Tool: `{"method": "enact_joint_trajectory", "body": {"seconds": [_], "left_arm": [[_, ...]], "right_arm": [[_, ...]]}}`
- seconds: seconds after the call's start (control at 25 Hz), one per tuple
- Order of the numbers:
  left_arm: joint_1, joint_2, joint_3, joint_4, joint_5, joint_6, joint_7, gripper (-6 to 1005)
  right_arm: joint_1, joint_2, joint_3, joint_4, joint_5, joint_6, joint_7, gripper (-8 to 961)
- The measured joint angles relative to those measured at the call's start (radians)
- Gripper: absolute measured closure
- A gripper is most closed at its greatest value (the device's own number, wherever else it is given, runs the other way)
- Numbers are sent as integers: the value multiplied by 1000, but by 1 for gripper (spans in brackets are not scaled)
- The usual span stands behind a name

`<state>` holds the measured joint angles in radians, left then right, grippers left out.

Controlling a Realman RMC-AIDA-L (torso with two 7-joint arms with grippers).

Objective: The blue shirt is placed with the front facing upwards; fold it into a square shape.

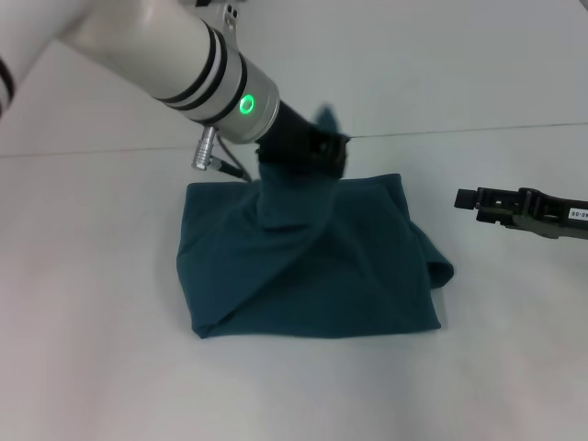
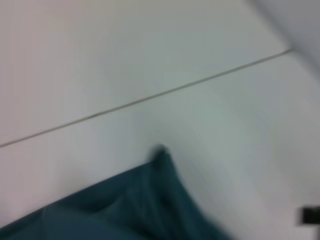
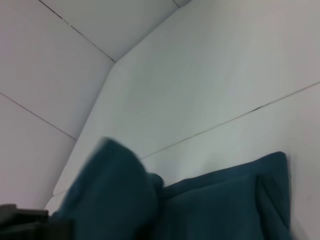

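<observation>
One blue shirt [image 1: 312, 266] lies mid-table [image 1: 92, 367], already folded to a rough rectangle, no print visible. Left gripper [image 1: 308, 152] is clamped on a loose flap of fabric over the shirt's middle, lifting it into a peak. Right gripper [image 1: 478, 199] sits off to the shirt's right, clear of it; can't tell its finger state.

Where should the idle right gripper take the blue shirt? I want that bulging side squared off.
Probably the looped fold on the blue shirt, approached from the robot's right, where the right gripper hovers. It lies on the table; the left gripper holds a raised loose flap.
</observation>
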<state>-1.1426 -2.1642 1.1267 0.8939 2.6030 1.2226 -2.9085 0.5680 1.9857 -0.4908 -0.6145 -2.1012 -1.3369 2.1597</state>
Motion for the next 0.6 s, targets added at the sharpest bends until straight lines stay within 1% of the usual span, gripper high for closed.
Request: {"method": "enact_joint_trajectory", "body": {"seconds": [0.08,0.2,0.32,0.4,0.6], "left_arm": [[16,0,-22,9,-75,1,42,895],[31,2,-55,9,-174,6,106,791],[46,3,-81,13,-202,6,120,687],[62,4,-101,24,-233,12,134,648],[148,9,-123,110,-320,38,146,549]], "right_arm": [[-1,-2,0,4,0,1,0,249],[-1,-2,0,5,-1,2,0,249],[-3,-3,0,6,-2,1,0,250],[-4,-4,0,6,-2,0,0,250],[-9,-4,-3,6,-3,-4,-2,250]]}}
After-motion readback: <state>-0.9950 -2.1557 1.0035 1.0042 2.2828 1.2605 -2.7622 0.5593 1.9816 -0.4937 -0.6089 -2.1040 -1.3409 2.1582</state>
